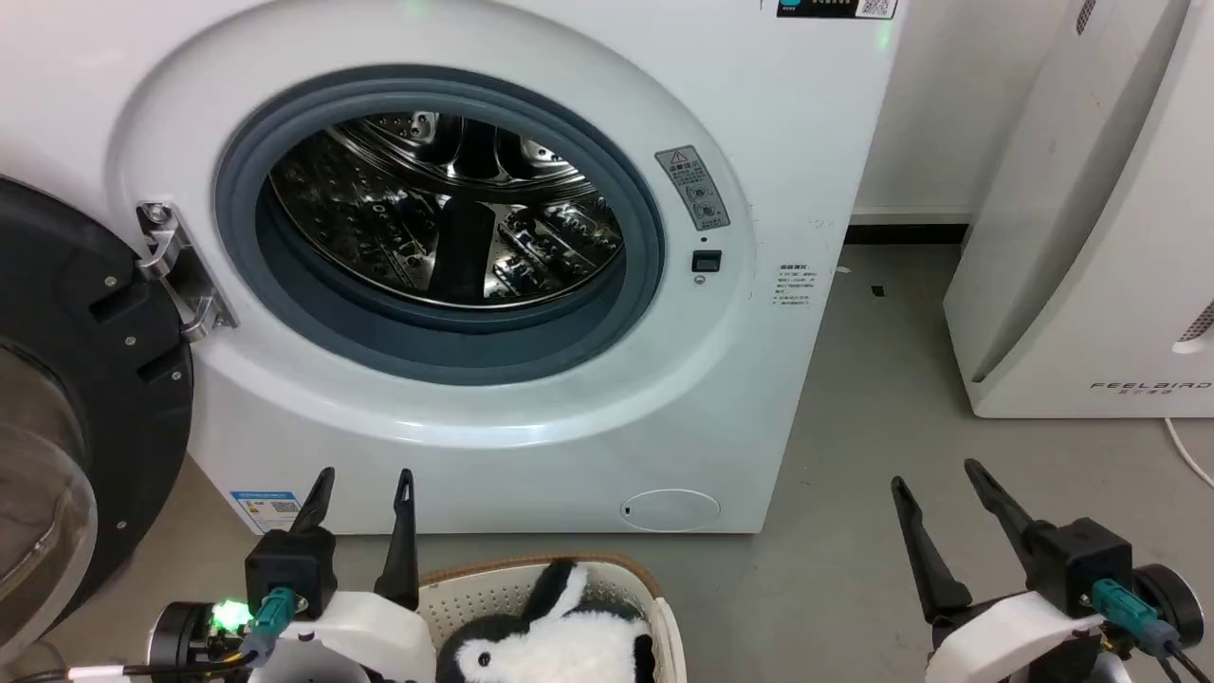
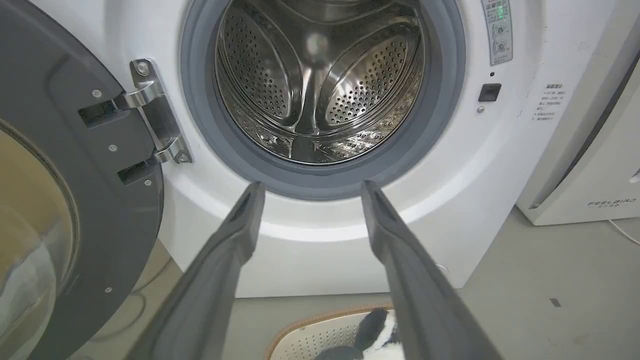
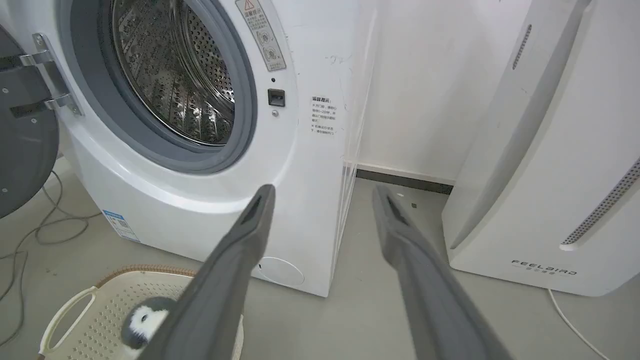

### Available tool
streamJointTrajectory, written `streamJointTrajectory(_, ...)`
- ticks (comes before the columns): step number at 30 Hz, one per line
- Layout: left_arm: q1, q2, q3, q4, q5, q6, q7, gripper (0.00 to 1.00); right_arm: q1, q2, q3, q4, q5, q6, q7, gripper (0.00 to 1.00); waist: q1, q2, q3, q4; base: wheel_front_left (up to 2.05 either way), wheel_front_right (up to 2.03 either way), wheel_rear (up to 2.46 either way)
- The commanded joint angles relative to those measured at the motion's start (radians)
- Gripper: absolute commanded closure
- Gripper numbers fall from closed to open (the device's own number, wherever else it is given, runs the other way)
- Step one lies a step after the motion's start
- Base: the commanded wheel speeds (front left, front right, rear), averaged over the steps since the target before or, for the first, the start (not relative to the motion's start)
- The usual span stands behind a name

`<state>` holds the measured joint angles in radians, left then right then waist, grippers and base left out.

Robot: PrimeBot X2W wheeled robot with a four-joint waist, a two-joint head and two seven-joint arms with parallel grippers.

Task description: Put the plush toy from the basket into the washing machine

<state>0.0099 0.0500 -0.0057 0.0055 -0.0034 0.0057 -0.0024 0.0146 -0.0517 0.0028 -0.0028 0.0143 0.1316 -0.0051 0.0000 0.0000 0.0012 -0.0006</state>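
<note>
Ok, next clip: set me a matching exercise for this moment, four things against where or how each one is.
Things:
1. plush toy
2. door
3. left gripper
4. FEELBIRD appliance

Place or state:
A. swung open, at the left
B. lying in the basket
C. standing to the right of the washing machine
D. open, holding nothing

Pairs: 1-B, 2-A, 3-D, 4-C

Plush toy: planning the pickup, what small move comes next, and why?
Probably lower the left end effector into the basket toward the plush toy: it is open right beside it, nothing is held, and the washing machine door stands open.
</note>
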Motion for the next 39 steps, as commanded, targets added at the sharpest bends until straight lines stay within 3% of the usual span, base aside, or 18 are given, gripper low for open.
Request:
streamJointTrajectory(1, 0.001, 0.0, -0.002, 0.002, -0.01, 0.002, -0.011, 0.0, 0.002, 0.0, -0.002, 0.001, 0.009, 0.0, -0.01, 0.0, 0.0, 0.0, 0.001, 0.0, 0.0, 0.0, 0.0)
streamJointTrajectory(19, -0.008, 0.0, -0.023, 0.036, -0.04, 0.003, -0.049, 0.0, -0.007, 0.0, -0.02, -0.007, 0.025, 0.0, -0.047, 0.0, 0.0, 0.0, 0.031, -0.011, 0.0, 0.0, 0.0)
streamJointTrajectory(39, -0.092, 0.002, -0.04, 0.156, -0.051, -0.02, -0.091, 0.0, -0.042, 0.001, -0.034, -0.044, 0.056, 0.0, -0.089, 0.0, 0.0, 0.0, 0.142, -0.034, 0.0, 0.0, 0.0)
